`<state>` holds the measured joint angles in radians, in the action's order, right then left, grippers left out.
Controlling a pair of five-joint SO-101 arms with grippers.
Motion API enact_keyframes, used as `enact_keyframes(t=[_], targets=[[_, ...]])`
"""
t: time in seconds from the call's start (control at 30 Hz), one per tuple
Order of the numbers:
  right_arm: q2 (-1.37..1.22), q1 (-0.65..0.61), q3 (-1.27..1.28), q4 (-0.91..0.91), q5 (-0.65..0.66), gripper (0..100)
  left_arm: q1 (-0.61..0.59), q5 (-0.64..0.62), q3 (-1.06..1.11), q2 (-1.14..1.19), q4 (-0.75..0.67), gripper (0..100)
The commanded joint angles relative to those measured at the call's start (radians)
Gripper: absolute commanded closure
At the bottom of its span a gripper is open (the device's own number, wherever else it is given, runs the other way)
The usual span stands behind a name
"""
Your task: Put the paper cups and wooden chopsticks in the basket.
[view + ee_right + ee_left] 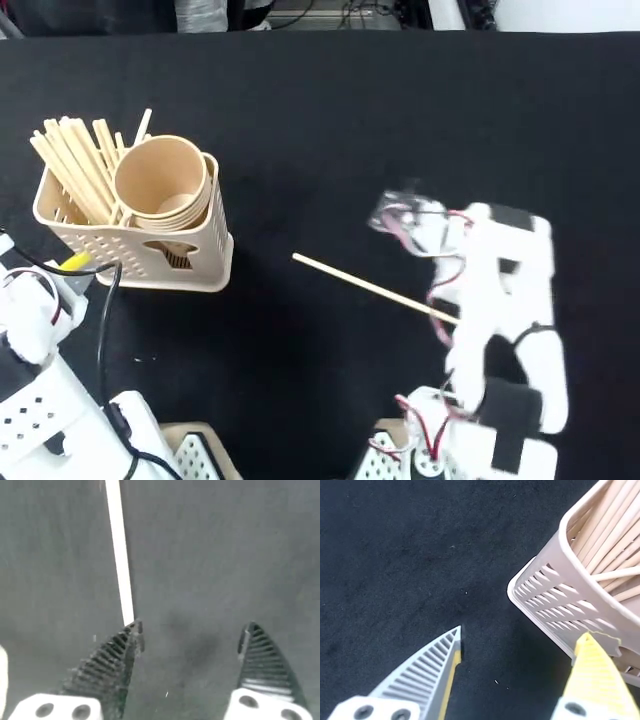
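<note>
Your right hand (192, 624) is open over the desk (350, 120), one finger at the end of the loose chopstick (370, 287), centre frame. Your left hand (522, 631), also open, sits beside the basket (130, 255), upper left, which holds the cups (160, 180) and other chopsticks (75, 165).

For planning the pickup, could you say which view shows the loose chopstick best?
The high view: the loose chopstick shows nearly whole. The right wrist view gives one end beside the right gripper; the left wrist view faces the basket.
</note>
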<state>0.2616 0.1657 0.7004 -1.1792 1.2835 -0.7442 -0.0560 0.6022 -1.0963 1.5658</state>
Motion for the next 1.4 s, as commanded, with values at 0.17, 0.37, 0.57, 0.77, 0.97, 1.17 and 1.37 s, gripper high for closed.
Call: enact_keyframes(t=[0.17, 0.37, 0.57, 0.77, 0.97, 1.17, 1.37], targets=[[0.064, -0.546, -0.005, 0.153, -0.477, 68.1, -0.001, 0.008, 0.012, -0.006, -0.015, 65], [-0.145, -0.605, -0.165, 0.212, -0.589, 68.1, -0.007, 0.008, 0.015, -0.006, -0.014, 65], [-0.473, -0.628, -0.415, 0.106, -0.635, 68.1, -0.008, 0.008, 0.025, -0.006, -0.015, 65], [-0.588, -0.621, -0.503, 0.08, -0.631, 68.1, -0.008, 0.025, 0.027, -0.006, -0.015, 65], [-0.593, -0.621, -0.504, 0.081, -0.632, 78.6, -0.008, 0.046, 0.028, -0.006, -0.014, 65], [-0.595, -0.588, -0.47, 0.121, -0.634, 96.8, -0.008, 0.049, 0.028, -0.006, -0.012, 65], [-0.587, -0.528, -0.437, 0.164, -0.638, 98.1, -0.008, 0.049, 0.028, -0.006, -0.012, 65]])
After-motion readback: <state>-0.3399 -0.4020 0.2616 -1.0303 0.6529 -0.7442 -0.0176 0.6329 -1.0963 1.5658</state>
